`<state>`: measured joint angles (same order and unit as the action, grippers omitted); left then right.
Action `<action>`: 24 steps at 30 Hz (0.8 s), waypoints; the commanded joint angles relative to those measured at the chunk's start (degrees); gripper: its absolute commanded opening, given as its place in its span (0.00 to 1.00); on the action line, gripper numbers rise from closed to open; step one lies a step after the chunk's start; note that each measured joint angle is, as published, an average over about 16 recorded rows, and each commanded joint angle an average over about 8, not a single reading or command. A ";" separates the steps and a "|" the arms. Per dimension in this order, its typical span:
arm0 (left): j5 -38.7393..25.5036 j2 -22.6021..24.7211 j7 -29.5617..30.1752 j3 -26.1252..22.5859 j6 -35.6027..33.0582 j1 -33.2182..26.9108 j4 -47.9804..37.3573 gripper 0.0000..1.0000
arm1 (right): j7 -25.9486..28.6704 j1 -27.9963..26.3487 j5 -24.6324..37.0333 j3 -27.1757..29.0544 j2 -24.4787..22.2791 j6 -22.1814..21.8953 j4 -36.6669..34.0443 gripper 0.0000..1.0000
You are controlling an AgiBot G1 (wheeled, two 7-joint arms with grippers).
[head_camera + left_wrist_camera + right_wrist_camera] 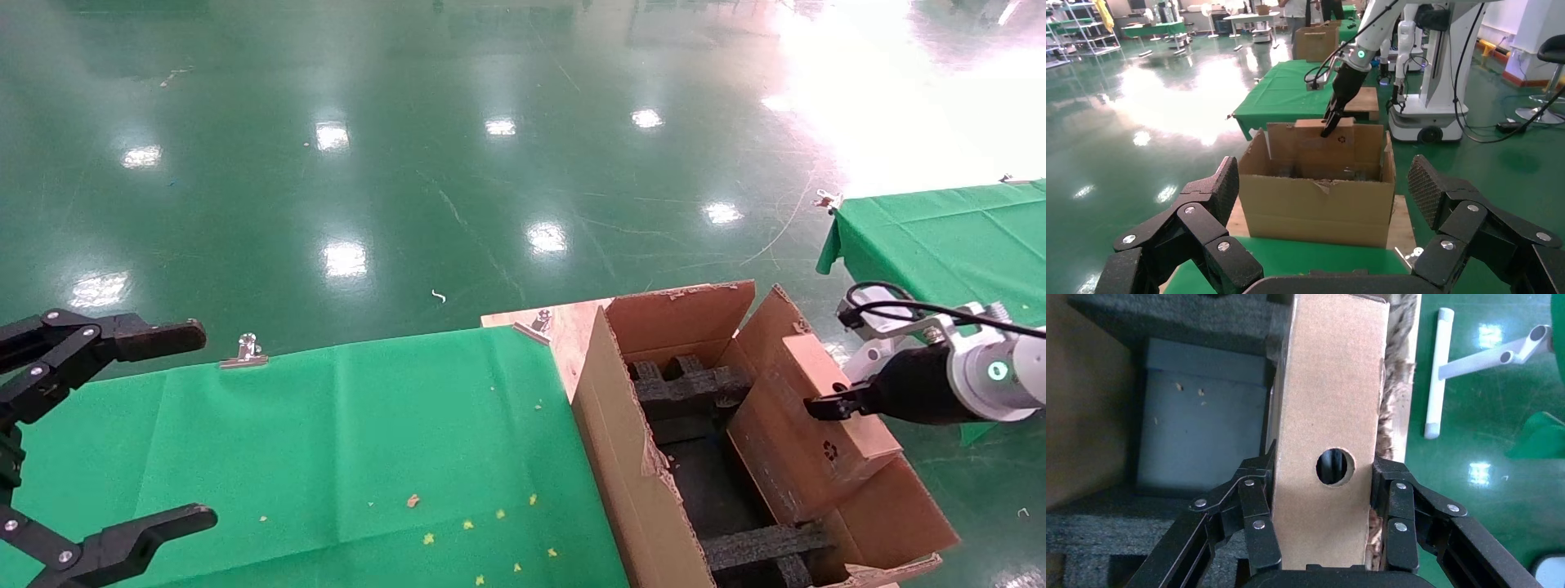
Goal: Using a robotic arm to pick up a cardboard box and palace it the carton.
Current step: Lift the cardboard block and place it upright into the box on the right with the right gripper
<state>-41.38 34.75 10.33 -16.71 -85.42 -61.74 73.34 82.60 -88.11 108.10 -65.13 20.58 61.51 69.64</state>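
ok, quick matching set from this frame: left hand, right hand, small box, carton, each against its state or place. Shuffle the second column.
Things:
1. left hand
2. right hand
3. small box
4. carton

States:
A. flaps open, black foam inside
B. open, empty, over the green cloth
C. held, leaning at the carton's right wall
D. shut on the box's sides

Pairs: 1-B, 2-D, 3-C, 4-A
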 commanded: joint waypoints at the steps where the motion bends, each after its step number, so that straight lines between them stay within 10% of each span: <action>1: 0.00 0.00 0.00 -0.01 0.00 0.00 0.00 1.00 | 0.16 0.63 0.22 -0.27 0.12 -0.64 -0.15 0.00; 24: 0.06 -0.03 -0.04 -0.08 0.03 -0.02 0.00 1.00 | 0.50 5.11 -0.01 -2.51 6.69 -3.46 -8.60 0.00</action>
<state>-41.32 34.72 10.29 -16.79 -85.38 -61.76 73.34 82.86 -83.15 108.05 -67.59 27.33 58.07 60.93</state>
